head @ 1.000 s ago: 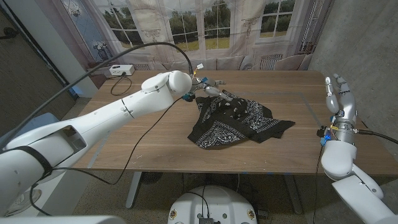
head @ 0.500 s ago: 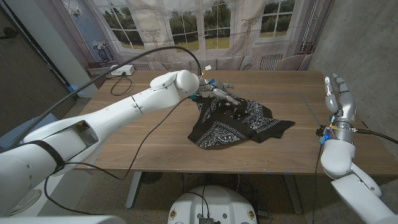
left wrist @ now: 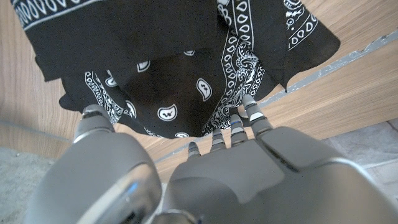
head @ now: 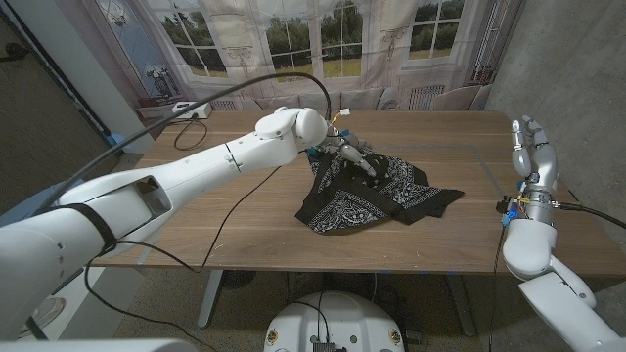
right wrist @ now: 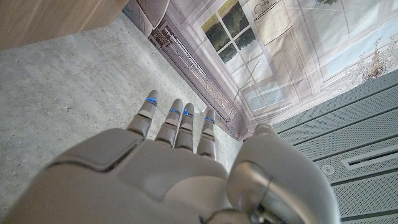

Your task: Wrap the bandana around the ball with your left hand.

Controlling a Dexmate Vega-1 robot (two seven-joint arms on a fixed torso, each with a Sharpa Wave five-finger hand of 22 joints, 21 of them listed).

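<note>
A black bandana with white paisley print lies crumpled on the wooden table, right of the middle. The ball is hidden; a rounded bulge shows in the cloth under my left hand. That hand reaches over the bandana's far left part. In the left wrist view the left hand has its fingers spread and pointing down, their tips still above the bandana's edge, with the thumb apart on the other side. My right hand stands upright beyond the table's right edge, fingers straight and holding nothing, as the right hand also shows in its wrist view.
A white box with cables sits at the table's far left corner. My left arm's black cable hangs down across the table's left half. A thin tape line marks the wood to the right of the bandana.
My left arm has swung to the right, carrying the hand from the bandana's far left corner over the cloth. The right hand has stayed still.
</note>
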